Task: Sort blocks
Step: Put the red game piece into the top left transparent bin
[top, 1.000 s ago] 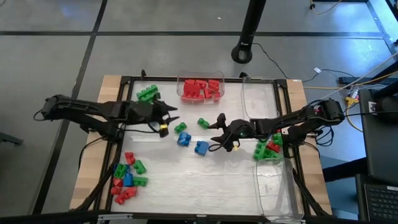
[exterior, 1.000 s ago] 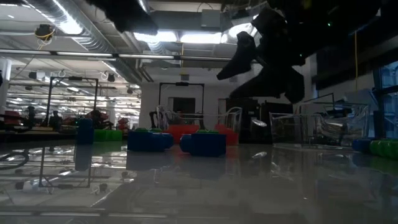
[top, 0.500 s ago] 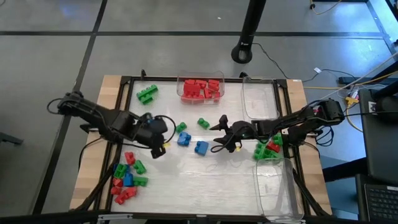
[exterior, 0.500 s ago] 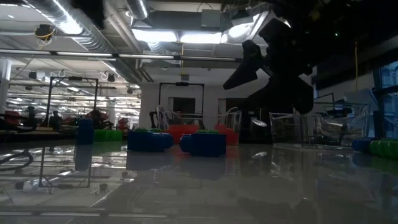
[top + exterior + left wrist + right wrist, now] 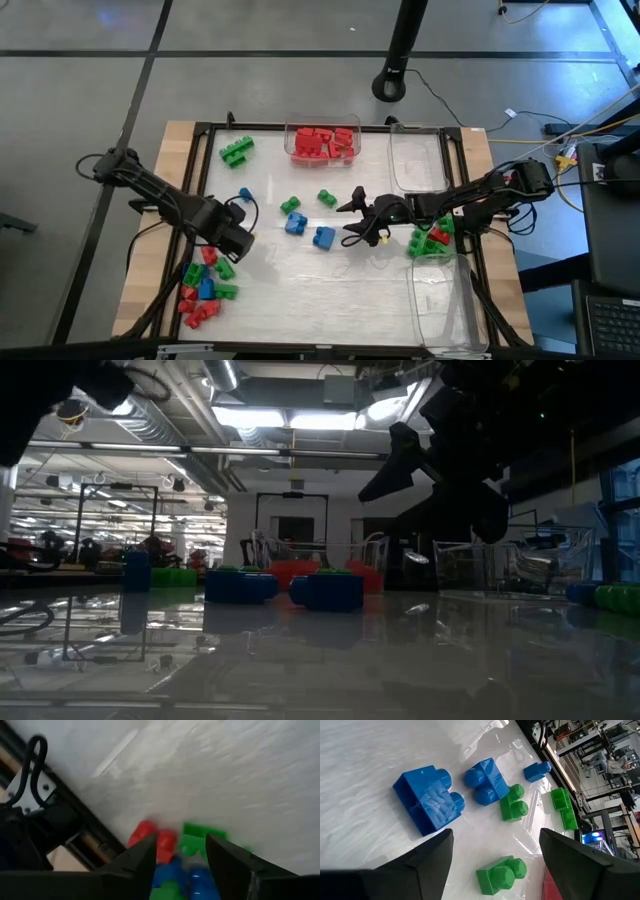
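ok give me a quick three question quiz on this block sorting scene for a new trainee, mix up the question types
1. True or false: the clear bin at the table's far edge holds only red blocks.
2. The left gripper is above which group? A) the mixed pile of red, green and blue blocks B) the green blocks at the far left C) the empty bin
3. Fill in: the right gripper, fingers apart and empty, hovers beside a ____ block.

Key: 1 true; 2 A; 3 blue.
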You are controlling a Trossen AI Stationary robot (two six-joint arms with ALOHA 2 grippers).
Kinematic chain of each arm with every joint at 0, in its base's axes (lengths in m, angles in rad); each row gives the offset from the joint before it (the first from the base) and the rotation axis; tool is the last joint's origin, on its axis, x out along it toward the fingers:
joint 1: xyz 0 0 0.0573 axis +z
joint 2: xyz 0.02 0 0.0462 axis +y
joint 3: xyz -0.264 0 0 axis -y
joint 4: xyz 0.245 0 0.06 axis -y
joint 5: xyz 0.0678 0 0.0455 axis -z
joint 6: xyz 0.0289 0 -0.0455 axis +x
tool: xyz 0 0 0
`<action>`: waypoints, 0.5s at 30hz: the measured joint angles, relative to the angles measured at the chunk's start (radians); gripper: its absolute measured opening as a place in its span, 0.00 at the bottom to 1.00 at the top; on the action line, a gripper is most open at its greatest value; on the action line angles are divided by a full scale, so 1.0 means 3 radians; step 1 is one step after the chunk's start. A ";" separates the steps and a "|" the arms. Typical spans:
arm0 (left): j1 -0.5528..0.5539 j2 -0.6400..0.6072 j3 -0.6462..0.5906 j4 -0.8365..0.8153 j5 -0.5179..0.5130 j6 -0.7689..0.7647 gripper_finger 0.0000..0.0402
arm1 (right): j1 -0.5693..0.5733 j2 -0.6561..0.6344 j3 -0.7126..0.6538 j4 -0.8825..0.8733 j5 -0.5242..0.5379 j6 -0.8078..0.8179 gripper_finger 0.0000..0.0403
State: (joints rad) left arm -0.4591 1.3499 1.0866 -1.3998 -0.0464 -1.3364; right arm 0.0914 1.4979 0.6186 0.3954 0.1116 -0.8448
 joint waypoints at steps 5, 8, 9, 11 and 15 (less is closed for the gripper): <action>0.0019 0.0000 -0.0323 0.0152 0.0060 0.0089 0.40 | 0.0000 0.0000 0.0000 -0.0003 0.0000 0.0000 0.73; 0.0077 0.0000 -0.0456 0.0301 0.0124 0.0133 0.42 | 0.0000 0.0000 0.0000 -0.0001 0.0000 0.0000 0.73; 0.0093 0.0000 -0.0487 0.0313 0.0165 0.0133 0.44 | 0.0000 0.0000 0.0000 -0.0003 -0.0001 0.0000 0.73; 0.0113 -0.0005 -0.0551 0.0374 0.0247 0.0135 0.48 | 0.0000 0.0000 0.0000 -0.0002 -0.0001 0.0001 0.73; 0.0125 -0.0005 -0.0684 0.0422 0.0505 0.0187 0.57 | 0.0000 0.0000 0.0000 -0.0004 -0.0001 0.0003 0.73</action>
State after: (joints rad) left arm -0.4217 1.3483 0.8813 -1.2733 0.1051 -1.2805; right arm 0.0914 1.4979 0.6186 0.3942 0.1113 -0.8438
